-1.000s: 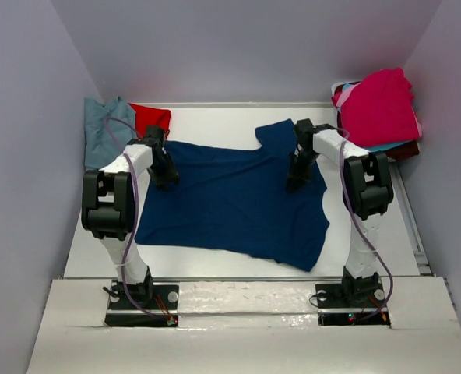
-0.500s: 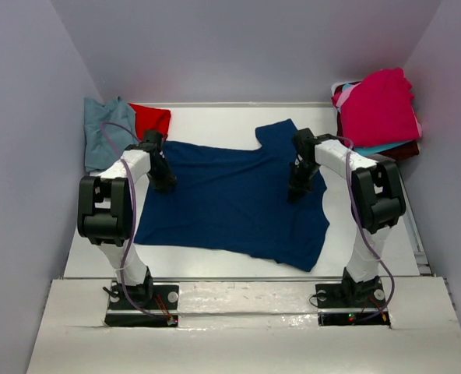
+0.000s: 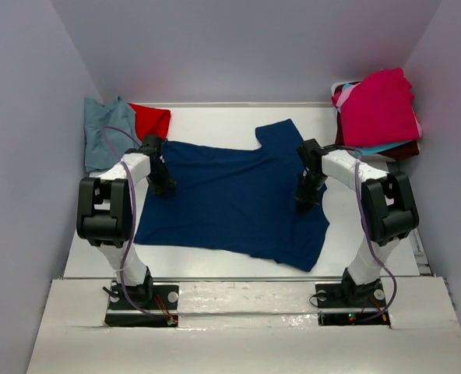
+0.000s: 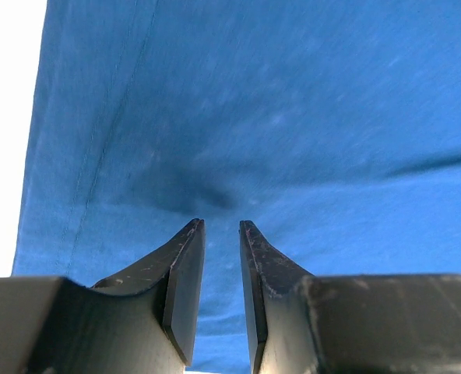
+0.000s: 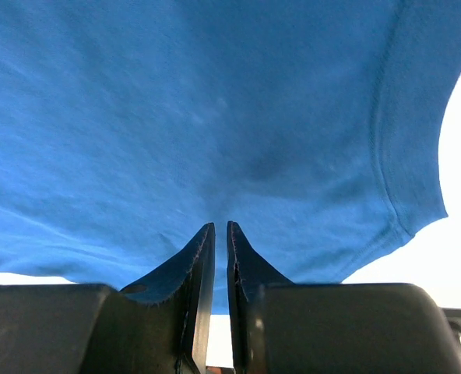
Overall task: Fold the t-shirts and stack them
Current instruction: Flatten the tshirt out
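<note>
Jaws on my left gripper (image 4: 221,224) and right gripper (image 5: 220,226) are over the spread navy cloth t-shirt (image 3: 230,202), nine and three o'clock.

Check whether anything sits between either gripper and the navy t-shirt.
Nothing visible does. The left gripper and right gripper both sit tips-down on the navy t-shirt, and each wrist view shows only its cloth at the jaws.
</note>
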### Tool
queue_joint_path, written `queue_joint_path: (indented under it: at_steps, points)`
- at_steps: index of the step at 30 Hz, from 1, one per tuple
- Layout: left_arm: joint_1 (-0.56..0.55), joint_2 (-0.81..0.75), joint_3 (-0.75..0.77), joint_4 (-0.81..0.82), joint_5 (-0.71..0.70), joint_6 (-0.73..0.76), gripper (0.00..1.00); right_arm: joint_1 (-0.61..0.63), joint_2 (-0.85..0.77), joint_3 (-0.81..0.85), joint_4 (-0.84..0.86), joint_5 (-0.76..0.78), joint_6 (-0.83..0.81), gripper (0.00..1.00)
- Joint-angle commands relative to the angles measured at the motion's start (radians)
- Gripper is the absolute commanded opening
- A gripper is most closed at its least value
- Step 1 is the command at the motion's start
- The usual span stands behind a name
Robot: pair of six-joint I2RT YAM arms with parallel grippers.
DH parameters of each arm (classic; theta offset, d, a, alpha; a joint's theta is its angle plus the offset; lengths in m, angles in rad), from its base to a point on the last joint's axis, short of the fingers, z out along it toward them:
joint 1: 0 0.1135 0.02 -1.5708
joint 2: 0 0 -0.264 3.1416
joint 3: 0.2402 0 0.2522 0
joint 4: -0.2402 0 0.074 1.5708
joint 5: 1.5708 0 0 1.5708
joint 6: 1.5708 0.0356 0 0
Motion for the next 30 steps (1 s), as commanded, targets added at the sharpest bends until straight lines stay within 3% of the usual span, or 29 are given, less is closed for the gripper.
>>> queue_joint_path:
  at_steps: [1,6,12,25,30]
  points:
    - [-0.005,-0.074,-0.066,-0.016,0.043,0.009,0.36,0.007,-0.085,-0.054,-0.010,0.028,0.049,0.18]
    - [-0.005,-0.086,-0.133,0.004,0.057,0.011,0.36,0.007,-0.105,-0.115,0.018,0.028,0.072,0.18]
    - [-0.005,-0.019,-0.091,0.015,0.057,0.020,0.36,0.007,-0.029,-0.080,0.056,0.025,0.083,0.18]
    - [-0.005,0.154,0.094,-0.009,0.072,0.034,0.40,0.007,0.191,0.185,0.040,0.028,0.064,0.19]
    - [-0.005,0.219,0.164,-0.025,0.083,0.029,0.41,-0.057,0.290,0.315,0.015,0.003,0.052,0.19]
